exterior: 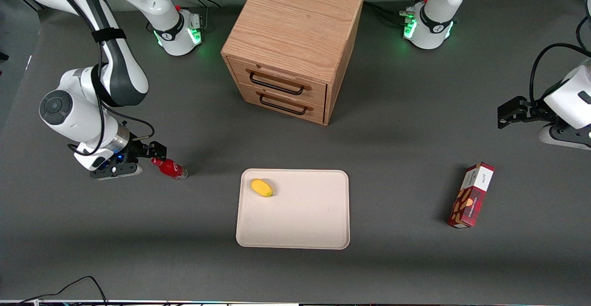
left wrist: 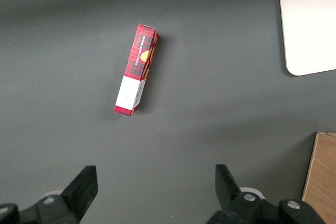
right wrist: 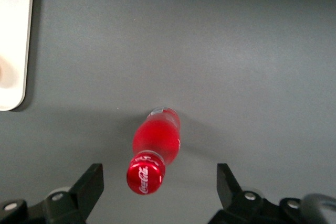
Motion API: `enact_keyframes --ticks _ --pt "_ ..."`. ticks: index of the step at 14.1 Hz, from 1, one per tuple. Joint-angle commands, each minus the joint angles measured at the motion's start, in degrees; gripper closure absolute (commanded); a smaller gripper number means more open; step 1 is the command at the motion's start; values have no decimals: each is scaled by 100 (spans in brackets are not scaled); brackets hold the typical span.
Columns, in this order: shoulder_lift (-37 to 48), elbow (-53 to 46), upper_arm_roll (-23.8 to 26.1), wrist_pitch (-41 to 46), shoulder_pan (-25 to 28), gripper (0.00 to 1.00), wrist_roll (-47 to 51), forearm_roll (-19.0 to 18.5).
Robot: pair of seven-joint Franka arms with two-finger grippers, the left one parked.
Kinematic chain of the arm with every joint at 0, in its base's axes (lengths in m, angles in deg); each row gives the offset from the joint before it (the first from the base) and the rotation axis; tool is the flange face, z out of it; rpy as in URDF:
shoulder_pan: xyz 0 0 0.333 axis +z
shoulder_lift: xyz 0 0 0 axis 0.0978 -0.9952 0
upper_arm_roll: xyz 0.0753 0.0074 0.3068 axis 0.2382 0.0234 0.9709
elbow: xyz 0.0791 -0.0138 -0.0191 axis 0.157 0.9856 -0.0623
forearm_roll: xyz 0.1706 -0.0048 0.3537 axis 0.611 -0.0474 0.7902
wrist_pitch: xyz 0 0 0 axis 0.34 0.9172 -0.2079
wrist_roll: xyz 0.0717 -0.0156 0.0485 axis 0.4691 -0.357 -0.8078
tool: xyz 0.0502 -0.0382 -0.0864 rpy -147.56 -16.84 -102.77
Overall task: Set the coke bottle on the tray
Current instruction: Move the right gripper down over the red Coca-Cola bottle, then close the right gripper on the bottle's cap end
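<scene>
While the bottle (right wrist: pixel 153 150) stands upright on the bare table, the gripper (right wrist: pixel 157 192) hangs just above it with its fingers (right wrist: pixel 89 184) spread wide, one to each side of the red cap and touching neither. That spread seems meant to leave room for coming down around the neck before closing. Nothing is gripped yet, so the pick-up is the step in hand. Well away from the gripper, toward the table's middle, lies the tray (exterior: pixel 295 223), its rim low enough to pass over; a small yellow fruit (exterior: pixel 262 188) sits in the tray corner nearest the gripper, so the open space past it looks the safer landing place.
</scene>
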Motion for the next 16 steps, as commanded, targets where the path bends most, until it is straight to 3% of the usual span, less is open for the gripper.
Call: enact_keyframes --ticks 1,3,5,9,10,13,16 --pt "28 252 39 -367 35 8 131 -91" --pt "72 437 48 -570 35 10 131 -91" --pt "81 473 48 -588 35 24 131 -91" --pt "116 482 48 -571 26 90 131 -91" --pt "143 473 48 -553 26 100 131 -100" --pt "353 421 118 -326 35 100 166 -91" --pt "591 -515 118 1259 26 100 174 -74"
